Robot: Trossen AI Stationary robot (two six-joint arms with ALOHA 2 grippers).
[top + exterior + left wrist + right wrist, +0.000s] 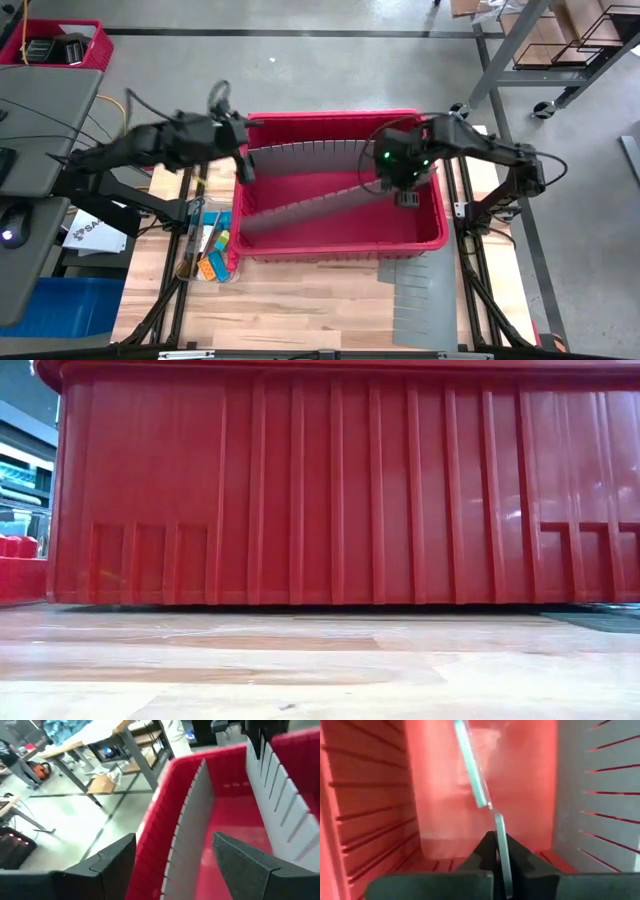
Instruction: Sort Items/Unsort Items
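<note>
Closest to my right wrist camera, my right gripper (496,851) has its two dark fingers closed on the top edge of a slotted grey divider (502,852), seen edge-on, with a further part of the same edge showing above them. This happens up near the rim of the red bin (430,238), at its right end, with the ribbed red wall on one side and another slotted grey divider (600,795) on the other. From above, my right gripper (405,192) reaches down into that end of the bin, to the long grey divider (300,208) that runs slantwise across the middle. My left gripper (243,150) hovers over the bin's left rim near the rear grey divider (305,157), its fingers (112,862) spread apart and holding nothing. The other items (213,255), small blue, orange and yellow pieces, lie in a cluster on the wooden table (300,310) just outside the bin's left front corner. A loose grey slotted panel (415,295) lies flat on the table in front of the bin. At table height, the bin's ribbed side (330,490) fills the view.
</note>
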